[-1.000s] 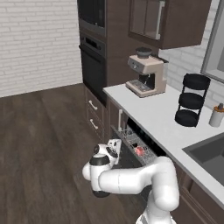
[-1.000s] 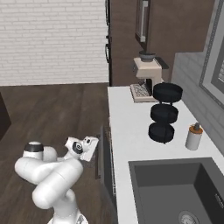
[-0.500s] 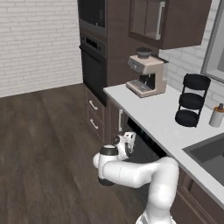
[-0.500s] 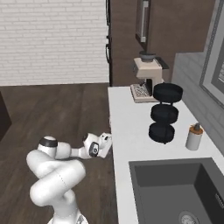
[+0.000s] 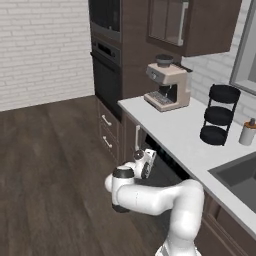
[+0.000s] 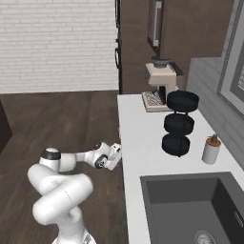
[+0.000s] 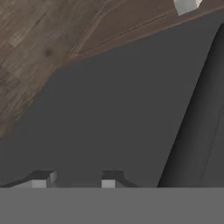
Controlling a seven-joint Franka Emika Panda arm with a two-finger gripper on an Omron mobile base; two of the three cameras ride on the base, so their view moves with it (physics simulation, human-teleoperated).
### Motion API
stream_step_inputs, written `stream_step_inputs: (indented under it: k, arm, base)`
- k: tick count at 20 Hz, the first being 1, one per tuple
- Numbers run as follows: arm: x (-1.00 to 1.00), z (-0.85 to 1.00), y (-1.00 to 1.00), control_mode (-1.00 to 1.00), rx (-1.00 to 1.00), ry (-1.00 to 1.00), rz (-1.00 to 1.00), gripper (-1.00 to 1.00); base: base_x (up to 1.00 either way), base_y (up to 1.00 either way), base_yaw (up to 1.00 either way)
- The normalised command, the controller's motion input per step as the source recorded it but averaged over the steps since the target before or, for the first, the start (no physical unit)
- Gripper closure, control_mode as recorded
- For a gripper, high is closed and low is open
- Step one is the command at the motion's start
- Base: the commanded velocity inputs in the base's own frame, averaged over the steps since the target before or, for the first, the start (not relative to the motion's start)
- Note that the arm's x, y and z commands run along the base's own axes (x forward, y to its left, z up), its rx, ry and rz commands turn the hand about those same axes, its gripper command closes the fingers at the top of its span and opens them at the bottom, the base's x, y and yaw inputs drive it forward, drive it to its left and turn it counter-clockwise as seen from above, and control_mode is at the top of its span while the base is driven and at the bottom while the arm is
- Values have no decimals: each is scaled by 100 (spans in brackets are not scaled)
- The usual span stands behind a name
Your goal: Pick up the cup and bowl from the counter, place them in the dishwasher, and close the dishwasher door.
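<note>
My gripper (image 5: 148,163) is low in front of the dishwasher (image 5: 162,170), just under the edge of the counter (image 5: 172,125). In the hand view the flat dark grey dishwasher door (image 7: 113,109) lies right before the fingertips (image 7: 41,178). The gripper (image 7: 76,179) is open, its jaws a little apart with nothing between them. From the right base, the gripper (image 6: 115,157) is level with the counter (image 6: 138,143) edge, up against the cabinet front. The door stands nearly upright. The cup and the bowl are out of view.
On the counter stand a coffee machine (image 5: 167,85), a black three-tier stand (image 5: 217,115) and a dispenser bottle (image 5: 247,132); the dark sink (image 6: 190,205) is further right. A tall wall oven (image 5: 107,65) and brown drawers (image 5: 107,132) lie left of the dishwasher. Wood floor (image 5: 50,165) spreads to the left.
The hand has swung up and in toward the dishwasher front. The door has gone from ajar, with the rack showing, to nearly upright. The fingers have narrowed slightly.
</note>
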Motion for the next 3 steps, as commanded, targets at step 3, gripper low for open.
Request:
stream_step_inputs:
  k: [3]
  arm:
    - [13, -70, -100, -100, 0, -2, 0, -100]
  base:
    - [0, 0, 0]
